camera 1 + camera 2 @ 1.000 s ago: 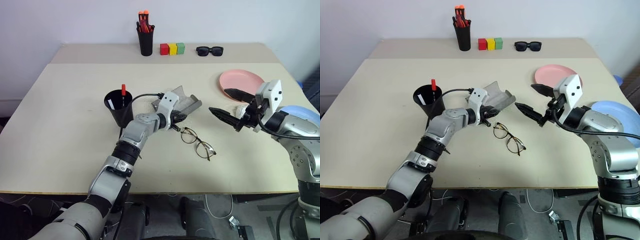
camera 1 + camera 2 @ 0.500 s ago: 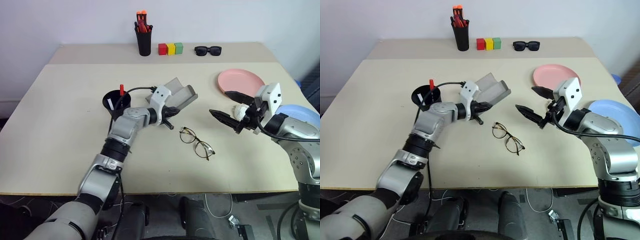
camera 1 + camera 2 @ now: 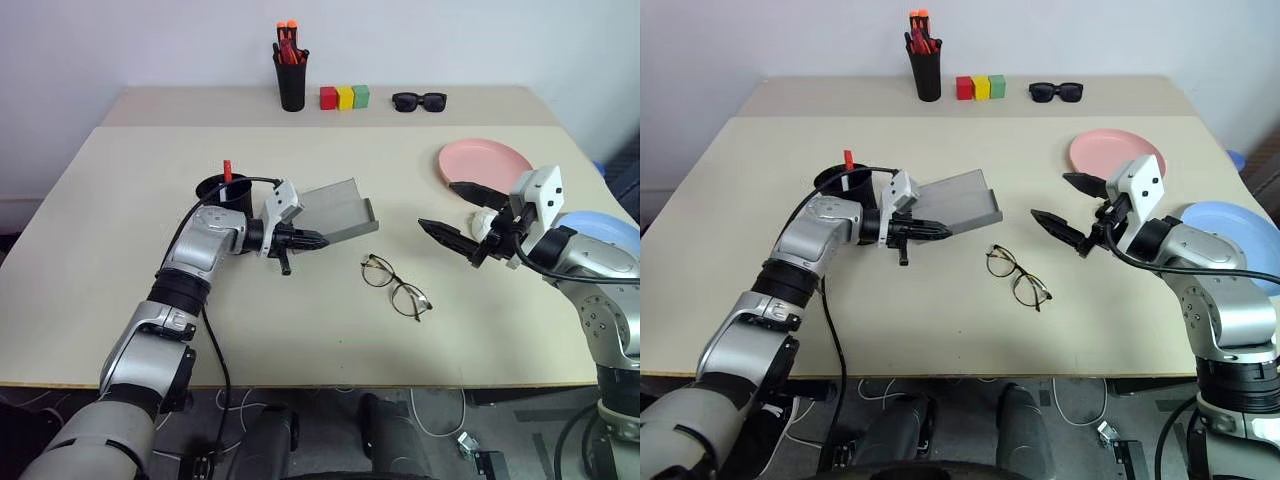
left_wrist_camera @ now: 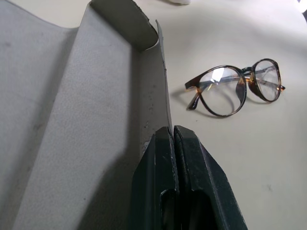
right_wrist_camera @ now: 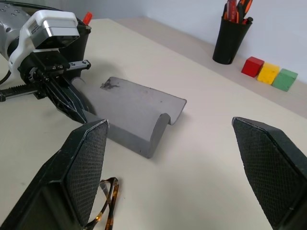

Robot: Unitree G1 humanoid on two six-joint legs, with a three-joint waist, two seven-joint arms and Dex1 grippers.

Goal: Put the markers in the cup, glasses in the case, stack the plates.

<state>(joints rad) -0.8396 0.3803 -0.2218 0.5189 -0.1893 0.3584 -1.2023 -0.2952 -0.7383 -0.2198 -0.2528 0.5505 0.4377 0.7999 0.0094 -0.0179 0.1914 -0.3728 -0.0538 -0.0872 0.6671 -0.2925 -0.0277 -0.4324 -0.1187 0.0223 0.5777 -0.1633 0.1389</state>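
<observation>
Left wrist view shows the left claw (image 4: 173, 136) pinching the case (image 4: 72, 124) wall beside the glasses (image 4: 235, 88); the right claw (image 3: 458, 212) gapes wide.

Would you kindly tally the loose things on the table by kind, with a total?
Plates: 2, pink, blue
Eyewear: 2, glasses, sunglasses
Blocks: 3
Black cups: 2
Case: 1
White crumpled item: 1
Total: 11
</observation>
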